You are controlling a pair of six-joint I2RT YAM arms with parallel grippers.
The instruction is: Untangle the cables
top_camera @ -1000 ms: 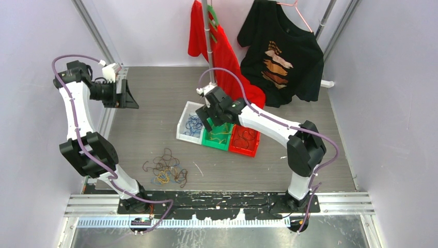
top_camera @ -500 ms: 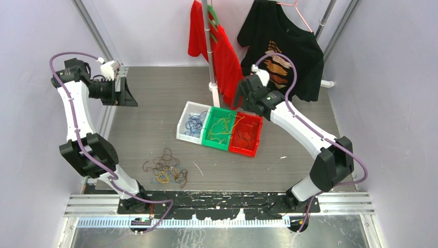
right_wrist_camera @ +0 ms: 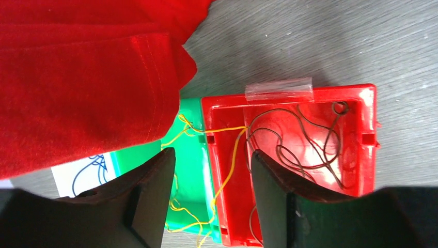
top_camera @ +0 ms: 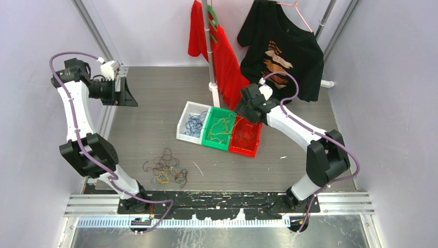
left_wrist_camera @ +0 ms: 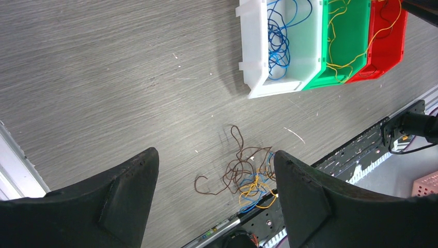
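The top external camera looked down from above and behind the arm bases, covering the whole table [top_camera: 155,103]. The left wrist camera looked down from high up on the cable tangle [left_wrist_camera: 241,170] and the row of bins [left_wrist_camera: 249,51]. The right wrist camera sat close over the red bin [right_wrist_camera: 368,119], which all three views shared.

Three bins [top_camera: 216,145] are sitting abreast on the surface [top_camera: 155,113], cables [top_camera: 193,124] in each; a tangle [top_camera: 166,169] is lying front-left.

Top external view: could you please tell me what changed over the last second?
The right gripper left the green bin, swung away to the right, then returned over the red bin's far edge, open and empty. The left gripper, bins and cable pile stayed put.
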